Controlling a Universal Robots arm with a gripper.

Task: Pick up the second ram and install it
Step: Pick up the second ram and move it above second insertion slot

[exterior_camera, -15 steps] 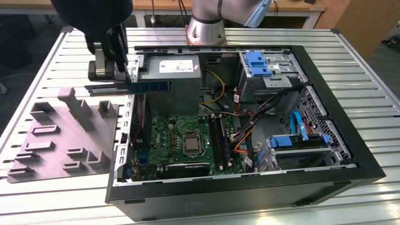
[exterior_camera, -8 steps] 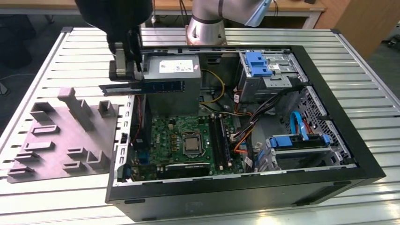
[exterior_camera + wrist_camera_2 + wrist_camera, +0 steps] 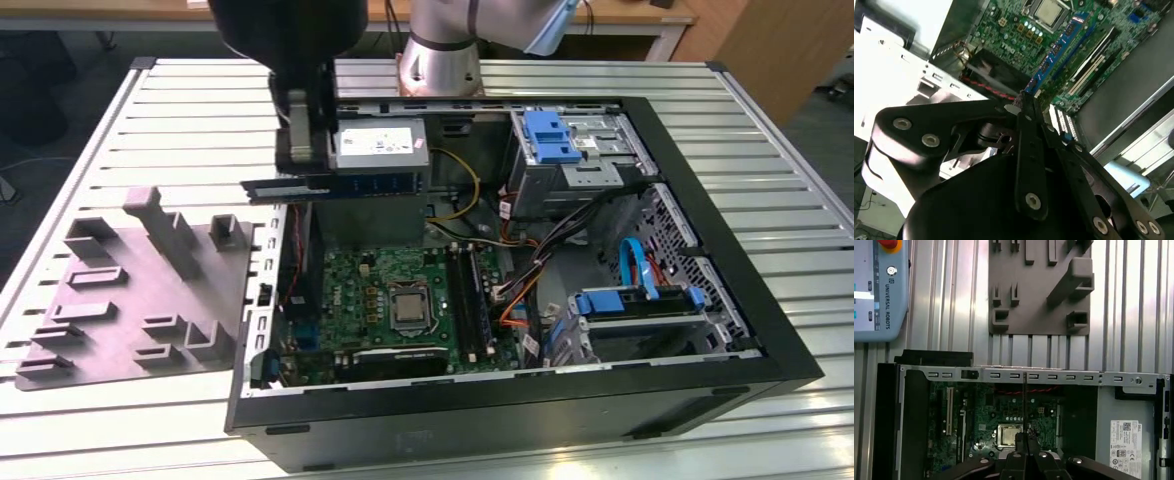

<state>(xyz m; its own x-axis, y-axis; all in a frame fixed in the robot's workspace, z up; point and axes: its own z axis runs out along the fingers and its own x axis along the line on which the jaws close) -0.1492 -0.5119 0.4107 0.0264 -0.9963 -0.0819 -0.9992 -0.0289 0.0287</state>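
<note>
The second ram is a long dark blue-green stick with black chips. It hangs level above the open computer case, over its rear edge near the power supply. My gripper is shut on it a little off its middle, toward the exterior view's left. In the second wrist view the ram runs out from the fingertips over the green motherboard. In the first wrist view it shows edge-on as a thin dark line above the gripper. The long black memory slots lie on the motherboard below.
The case lies open on a slatted metal table. A power supply, blue drive cages and orange and blue cables crowd its inside. A grey holder fixture sits at the exterior view's left. A teach pendant lies on the table.
</note>
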